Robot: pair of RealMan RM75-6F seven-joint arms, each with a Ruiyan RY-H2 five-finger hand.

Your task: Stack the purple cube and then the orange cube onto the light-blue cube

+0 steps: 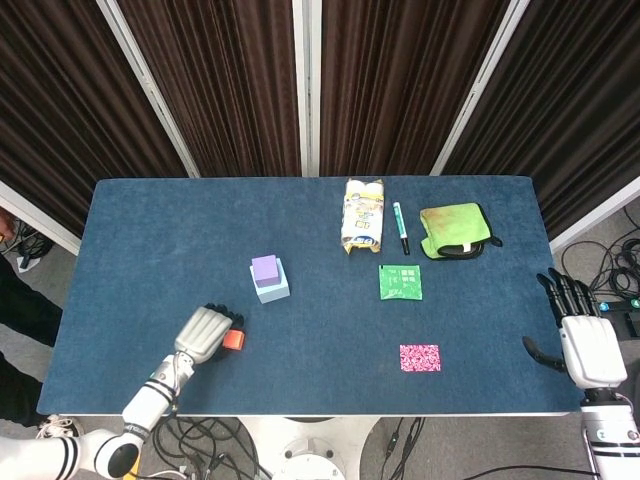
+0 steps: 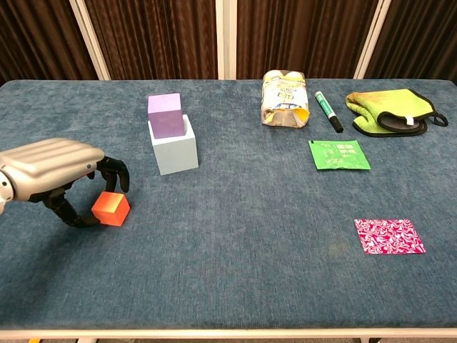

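The purple cube (image 1: 265, 269) (image 2: 166, 115) sits on top of the light-blue cube (image 1: 276, 290) (image 2: 176, 154), left of the table's middle. Nearer the front left, the orange cube (image 1: 233, 341) (image 2: 111, 208) rests on the cloth. My left hand (image 1: 205, 333) (image 2: 61, 168) arches over it from the left. Its fingers (image 2: 118, 175) curl down just behind the cube's top and its thumb (image 2: 73, 216) lies low at the cube's left side. I see no firm grip. My right hand (image 1: 586, 347) hangs past the table's right edge, fingers spread, holding nothing.
A snack bag (image 1: 363, 215), a green marker (image 1: 401, 226) and a green mitt (image 1: 455, 230) lie at the back right. A green sachet (image 1: 400, 282) and a pink patterned card (image 1: 420, 357) lie right of centre on the blue table (image 1: 150, 230).
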